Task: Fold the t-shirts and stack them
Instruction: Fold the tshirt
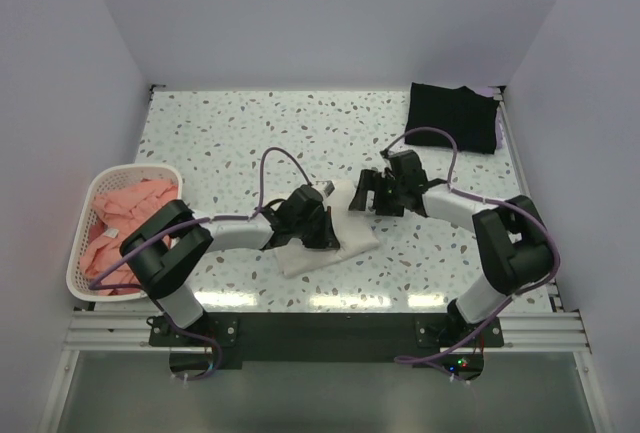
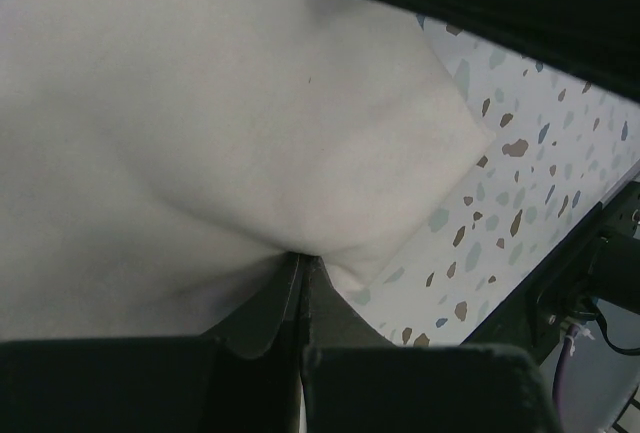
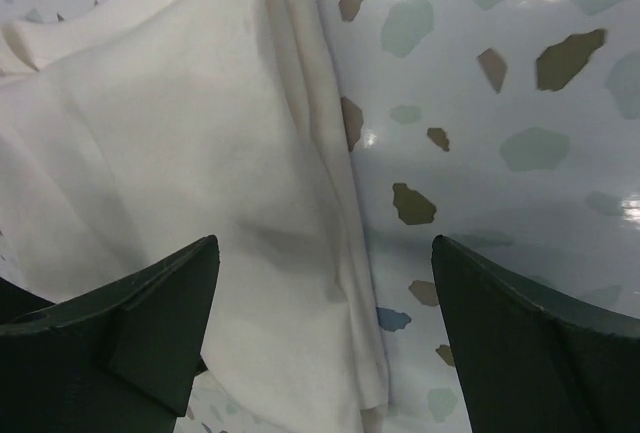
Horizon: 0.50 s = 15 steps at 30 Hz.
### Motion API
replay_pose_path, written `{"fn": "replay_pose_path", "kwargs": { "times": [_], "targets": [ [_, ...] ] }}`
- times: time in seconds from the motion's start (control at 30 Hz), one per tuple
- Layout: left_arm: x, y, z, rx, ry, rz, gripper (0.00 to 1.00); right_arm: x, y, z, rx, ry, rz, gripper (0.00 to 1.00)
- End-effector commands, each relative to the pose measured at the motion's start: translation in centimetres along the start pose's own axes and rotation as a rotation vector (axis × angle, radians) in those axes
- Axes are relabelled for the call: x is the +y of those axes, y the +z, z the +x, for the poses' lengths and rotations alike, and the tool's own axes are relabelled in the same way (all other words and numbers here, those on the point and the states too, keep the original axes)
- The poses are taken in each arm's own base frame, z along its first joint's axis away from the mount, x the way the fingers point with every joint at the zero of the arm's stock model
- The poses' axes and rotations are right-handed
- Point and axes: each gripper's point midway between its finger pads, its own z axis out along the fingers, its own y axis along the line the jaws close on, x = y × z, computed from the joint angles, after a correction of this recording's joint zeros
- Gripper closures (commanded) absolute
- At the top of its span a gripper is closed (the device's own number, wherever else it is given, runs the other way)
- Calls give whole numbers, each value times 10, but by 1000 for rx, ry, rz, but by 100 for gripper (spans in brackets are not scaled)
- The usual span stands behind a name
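The white t-shirt lies folded in the middle of the speckled table, between the two arms; the left gripper has its fingers together, tips pressed into a pucker of that cloth, though I cannot tell if any is nipped. The right gripper hovers over the shirt's edge, jaws wide apart, holding nothing; the black t-shirt sits folded in the far right corner; salmon-pink t-shirts fill the white basket at the left.
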Motion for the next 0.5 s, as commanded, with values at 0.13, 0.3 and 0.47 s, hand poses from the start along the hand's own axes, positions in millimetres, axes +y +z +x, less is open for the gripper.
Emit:
{"fn": "replay_pose_path", "kwargs": {
  "times": [0.13,0.3,0.47],
  "targets": [
    [20,-11,18,52,16,-77,100,15,21,27,41,-88,10,14],
    [23,-21,12,33,7,-75,100,14,29,40,74,-99,34,20],
    [27,-25,9,30,3,-77,100,12,34,56,103,-124,84,30]
  ]
}}
